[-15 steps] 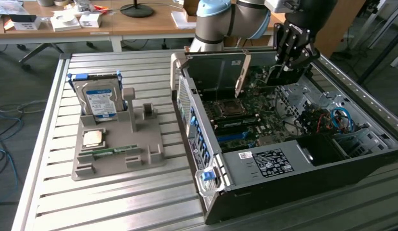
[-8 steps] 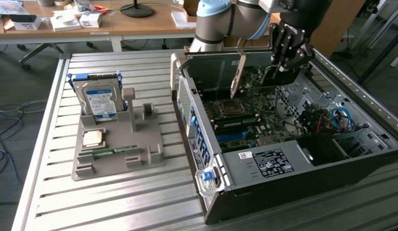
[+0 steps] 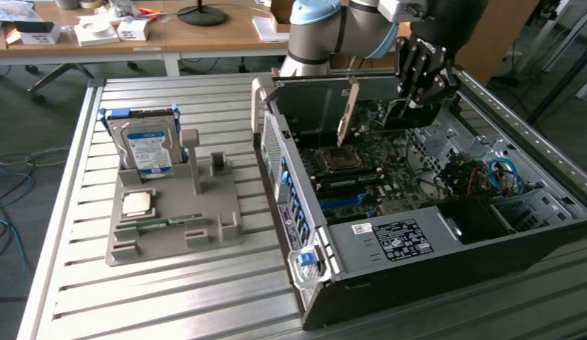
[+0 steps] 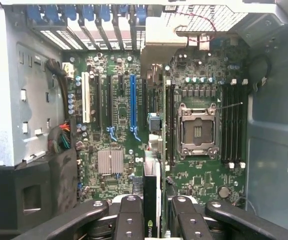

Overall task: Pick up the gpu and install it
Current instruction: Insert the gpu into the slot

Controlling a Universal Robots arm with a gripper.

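Jaws clamp the gpu edge-on over the board. Its edge runs just beside the blue slot.

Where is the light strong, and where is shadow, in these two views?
Exterior view: light glares on the ribbed silver metal table; the open black computer case is dimmer inside. Wrist view: the pale bracket of the thin dark gpu card looks washed out.

1. The picture's edge cuts off my gripper behind its fingers; the gpu between them shows edge-on, with both faces hidden.
2. I cannot tell whether the card's lower edge touches a slot.
3. The case sticker has print too small to read.
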